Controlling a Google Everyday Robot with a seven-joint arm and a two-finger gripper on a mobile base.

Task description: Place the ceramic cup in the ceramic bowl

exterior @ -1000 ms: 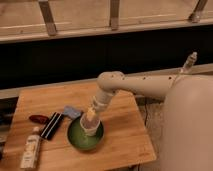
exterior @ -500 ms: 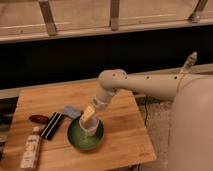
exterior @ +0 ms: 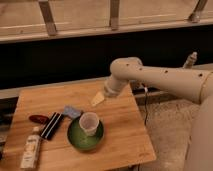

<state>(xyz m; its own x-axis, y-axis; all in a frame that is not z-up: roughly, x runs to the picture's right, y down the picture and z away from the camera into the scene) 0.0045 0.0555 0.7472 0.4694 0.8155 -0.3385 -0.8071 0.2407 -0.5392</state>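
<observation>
The pale whitish ceramic cup (exterior: 89, 123) stands tilted inside the round green ceramic bowl (exterior: 80, 138), which sits on the wooden table (exterior: 125, 130) near its front middle. My gripper (exterior: 98, 99) is up and to the right of the cup, clear of it and holding nothing, at the end of the white arm (exterior: 160, 80) that reaches in from the right.
A grey-blue packet (exterior: 72, 111) lies just behind the bowl. A black bar (exterior: 51, 125) and a dark red object (exterior: 38, 119) lie to the left. A white bottle (exterior: 31, 148) lies at the front left. The table's right edge drops to the floor.
The gripper has let go of the cup, left it in the bowl, and risen up and to the right, away from the bowl.
</observation>
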